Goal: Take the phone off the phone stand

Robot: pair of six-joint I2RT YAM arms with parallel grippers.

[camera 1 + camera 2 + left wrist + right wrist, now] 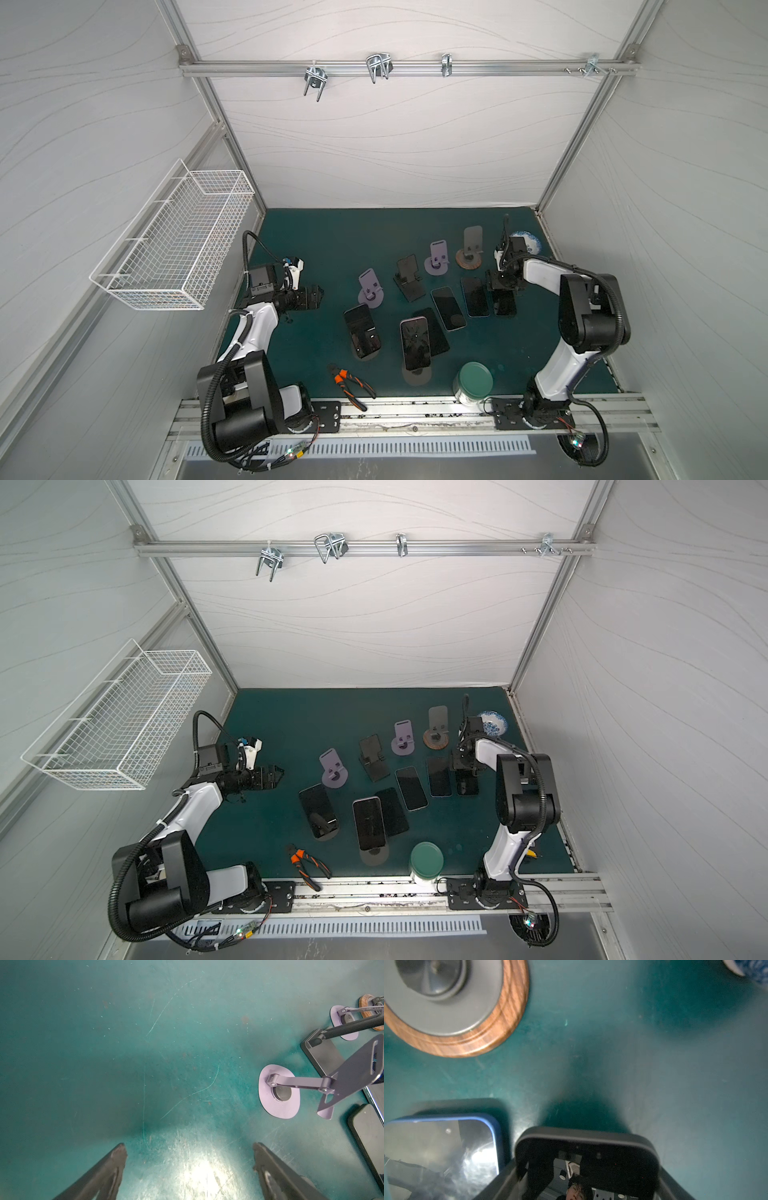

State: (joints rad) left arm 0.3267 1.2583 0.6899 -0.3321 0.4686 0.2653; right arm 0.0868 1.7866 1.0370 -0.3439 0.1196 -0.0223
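Closest to me, by the front rail, the pliers [347, 382] and the green-lidded jar [476, 380] are lying idle. Just past them a dark phone [361, 328] and a pale-edged phone [414, 340] appear to be resting on stands. Further in, the left gripper [189, 1151] is hanging over bare mat [104, 1064], its jaws standing wide with nothing between them. Across the table the right gripper [587, 1172] is clamping the black phone [587, 1140] by its two long edges. It is holding it low over the mat, just beside a blue-cased phone [442, 1147]; whether it is touching the mat I cannot tell. It is sitting on no stand, and the wood-based stand [515, 1001] is standing empty just beyond. I am judging this phone a stiff, fairly light slab with slick, breakable glass, so pinching across its narrow width at the side rails is looking soundest. At the back a blue-patterned dish [530, 245] is sitting apart
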